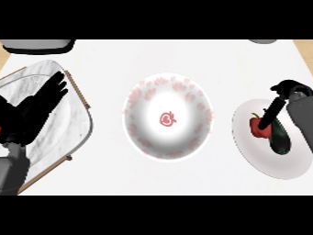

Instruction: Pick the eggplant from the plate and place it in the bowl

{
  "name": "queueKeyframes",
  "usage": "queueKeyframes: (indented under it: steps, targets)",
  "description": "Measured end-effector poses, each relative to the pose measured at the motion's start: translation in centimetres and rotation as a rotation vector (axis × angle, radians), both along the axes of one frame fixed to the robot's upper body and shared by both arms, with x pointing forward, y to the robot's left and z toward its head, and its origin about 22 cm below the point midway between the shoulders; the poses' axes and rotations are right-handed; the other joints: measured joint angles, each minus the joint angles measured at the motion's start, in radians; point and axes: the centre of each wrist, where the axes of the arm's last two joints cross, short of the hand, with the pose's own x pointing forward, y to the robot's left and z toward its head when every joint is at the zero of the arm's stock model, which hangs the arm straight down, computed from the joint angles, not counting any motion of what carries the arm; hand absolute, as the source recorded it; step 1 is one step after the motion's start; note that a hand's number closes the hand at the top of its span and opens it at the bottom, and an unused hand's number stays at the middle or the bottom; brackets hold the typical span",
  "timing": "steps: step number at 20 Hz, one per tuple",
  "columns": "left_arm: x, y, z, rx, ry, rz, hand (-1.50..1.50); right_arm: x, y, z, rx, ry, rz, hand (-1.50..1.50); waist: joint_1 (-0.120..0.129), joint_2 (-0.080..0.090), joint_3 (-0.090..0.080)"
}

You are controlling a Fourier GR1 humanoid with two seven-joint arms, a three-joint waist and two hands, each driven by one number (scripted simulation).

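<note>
White counter (pixel 104 174) carried a plate (pixel 274 165); the dark, glossy eggplant (pixel 281 140) lay just below the right hand (pixel 286 92), whose fingers were curled, holding nothing.

The right hand (pixel 281 103) hides part of the eggplant (pixel 281 140), so contact is perhaps there, unclear.

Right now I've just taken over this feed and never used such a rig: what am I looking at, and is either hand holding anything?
This is one view from the robot's head, looking steeply down at a white counter. The black left hand rests open over a marbled grey tray at the left, holding nothing. In the middle sits an empty white bowl with red patterning. At the right, a plain white plate carries a dark elongated eggplant and a red pepper. The black right hand reaches down onto the eggplant; it has not lifted it.
</note>
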Motion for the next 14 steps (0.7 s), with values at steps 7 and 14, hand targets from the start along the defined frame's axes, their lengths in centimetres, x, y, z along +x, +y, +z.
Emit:
queueKeyframes:
  steps: [7, 14]
  targets:
    - [-0.3, 0.0, -0.5, 0.003, 0.004, 0.004, 0.0, -0.7, -1.1, -2.7, -0.007, 0.042, -0.018, -1.5, 0.001, 0.001, 0.0]
    - [0.1, 0.1, -0.2, 0.005, -0.001, 0.006, 0.0, -1.2, -2.1, -4.4, -0.009, 0.063, -0.036, -1.5, 0.002, 0.001, 0.0]
